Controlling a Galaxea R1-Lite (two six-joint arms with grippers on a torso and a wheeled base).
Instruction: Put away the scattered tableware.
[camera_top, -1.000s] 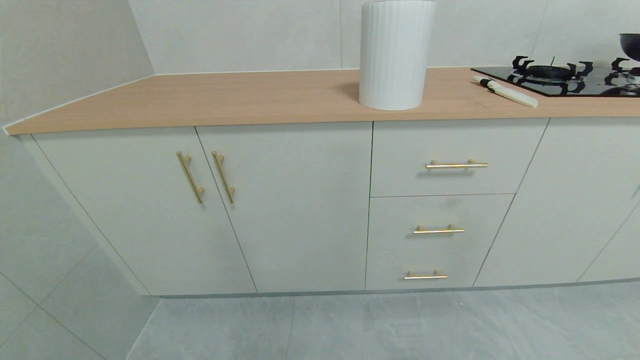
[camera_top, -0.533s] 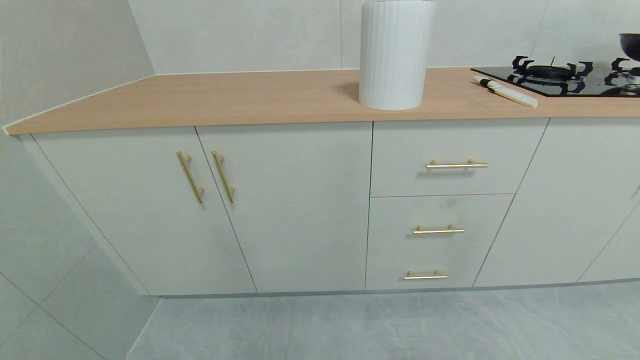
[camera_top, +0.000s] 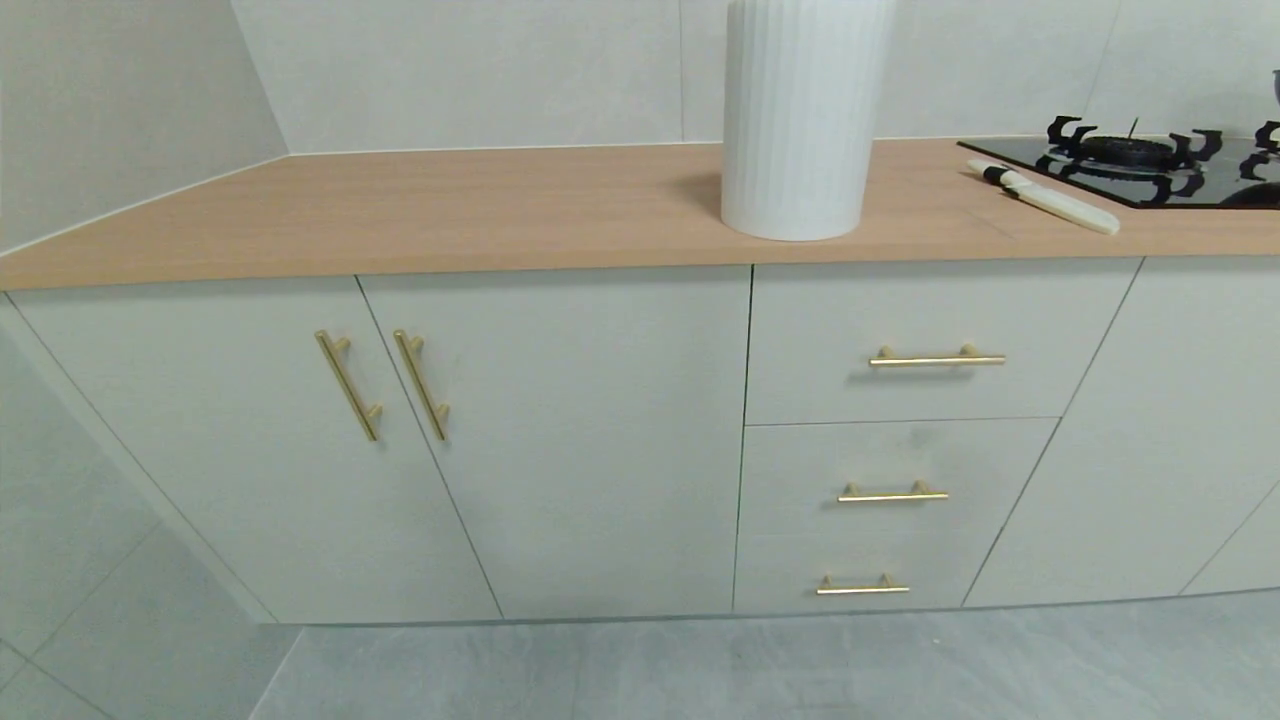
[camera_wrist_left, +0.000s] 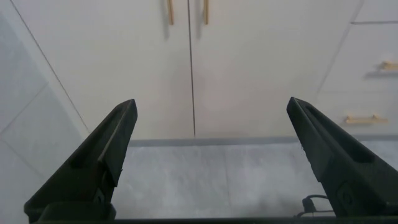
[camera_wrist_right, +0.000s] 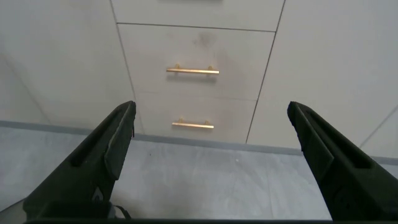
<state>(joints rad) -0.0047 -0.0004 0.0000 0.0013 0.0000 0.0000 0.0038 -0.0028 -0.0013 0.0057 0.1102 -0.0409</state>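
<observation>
The head camera has shifted; the white canister (camera_top: 800, 120), upper centre, hides its contents; left gripper (camera_wrist_left: 211, 107) and right gripper (camera_wrist_right: 211, 109) gape empty.

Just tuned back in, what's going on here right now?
Nothing is being handled yet. The left gripper and right gripper are both open and empty, held low facing the closed cabinet doors and drawers. On the counter, a white knife lies by the hob, near a tall white ribbed container.
</observation>
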